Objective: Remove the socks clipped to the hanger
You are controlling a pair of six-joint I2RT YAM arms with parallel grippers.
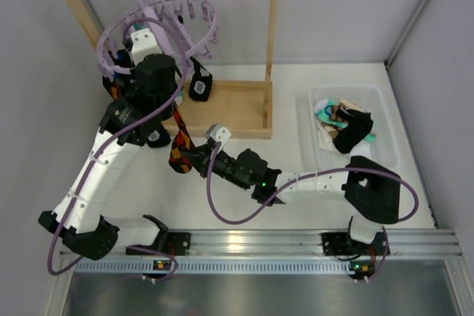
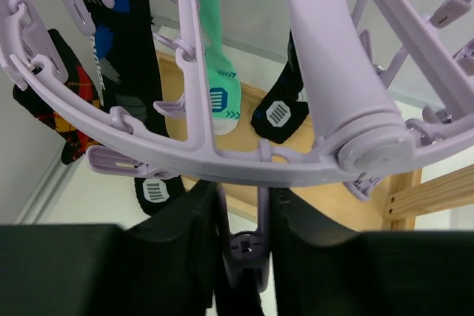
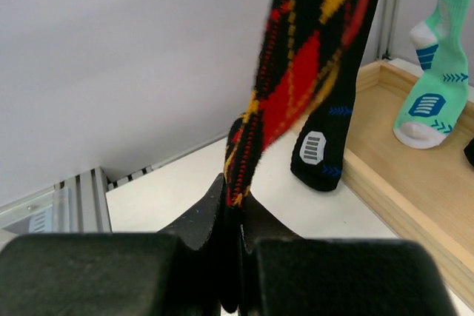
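Observation:
The lavender ring hanger (image 1: 194, 12) hangs by its hook from the wooden rail. My left gripper (image 1: 141, 35) reaches up into the ring; in the left wrist view it (image 2: 250, 220) is shut on a clip peg (image 2: 252, 251) just under the ring (image 2: 185, 155). An argyle sock (image 2: 63, 101), a black-and-blue sock (image 2: 122, 57), a teal sock (image 2: 220, 72) and a black sock (image 2: 281, 112) hang from pegs. My right gripper (image 1: 187, 160) is shut on the lower end of a stretched argyle sock (image 1: 178, 142), also in the right wrist view (image 3: 296, 72), pinched between the fingers (image 3: 200, 220).
The wooden rack's base (image 1: 229, 105) lies under the hanger, its edge beside my right gripper (image 3: 415, 175). A clear bin (image 1: 385, 109) at the right holds several loose socks (image 1: 348, 129). A black sock (image 3: 326, 138) and a teal sock (image 3: 433, 94) hang near the base.

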